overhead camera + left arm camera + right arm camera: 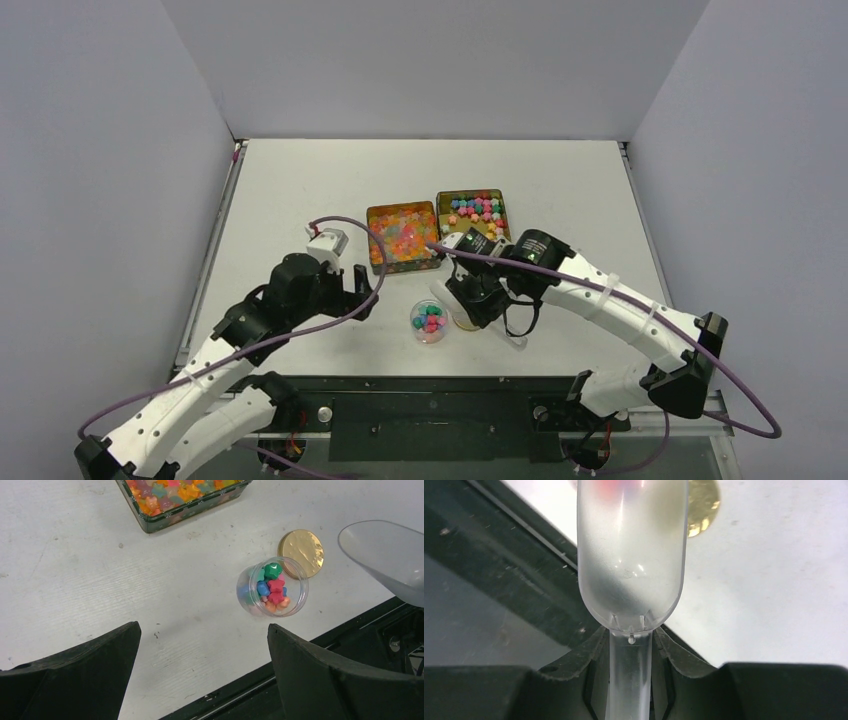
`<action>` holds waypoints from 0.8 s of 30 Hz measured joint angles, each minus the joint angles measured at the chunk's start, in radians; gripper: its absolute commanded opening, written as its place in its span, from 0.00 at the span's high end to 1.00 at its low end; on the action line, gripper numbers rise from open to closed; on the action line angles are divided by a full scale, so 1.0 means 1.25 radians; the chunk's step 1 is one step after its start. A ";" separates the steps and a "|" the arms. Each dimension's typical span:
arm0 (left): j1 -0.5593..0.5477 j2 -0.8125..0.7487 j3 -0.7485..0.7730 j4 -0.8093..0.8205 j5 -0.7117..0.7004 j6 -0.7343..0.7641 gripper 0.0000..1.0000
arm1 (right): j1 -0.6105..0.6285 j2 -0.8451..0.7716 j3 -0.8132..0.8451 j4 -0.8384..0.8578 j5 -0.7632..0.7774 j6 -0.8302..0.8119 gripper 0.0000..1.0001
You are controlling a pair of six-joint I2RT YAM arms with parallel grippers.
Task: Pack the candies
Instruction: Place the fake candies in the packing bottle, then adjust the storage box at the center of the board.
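Glossy orange and red candies (400, 234) fill a square tin, also at the top of the left wrist view (170, 492). Opaque blue, green, pink and yellow candies (477, 212) lie in a second tin to its right. A small clear jar (429, 321) near the front edge holds several candies (271, 586). My right gripper (630, 645) is shut on the handle of a clear plastic scoop (631, 555), whose empty bowl hangs just right of the jar (385, 555). My left gripper (200, 645) is open and empty, left of the jar.
A flat round gold lid (301, 551) lies on the table just right of the jar, partly under the scoop in the right wrist view (702, 505). The black front rail (430, 405) runs along the table's near edge. Grey walls enclose the white table (300, 190).
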 measured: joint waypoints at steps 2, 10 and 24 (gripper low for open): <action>0.001 0.038 0.012 0.006 -0.007 -0.009 0.03 | -0.003 -0.021 -0.028 0.027 0.052 0.001 1.00; 0.053 0.227 0.065 0.070 0.002 -0.050 0.14 | -0.005 -0.088 -0.132 0.149 0.245 0.006 1.00; 0.186 0.620 0.274 0.127 0.062 -0.078 0.43 | -0.004 -0.309 -0.349 0.417 0.422 0.037 1.00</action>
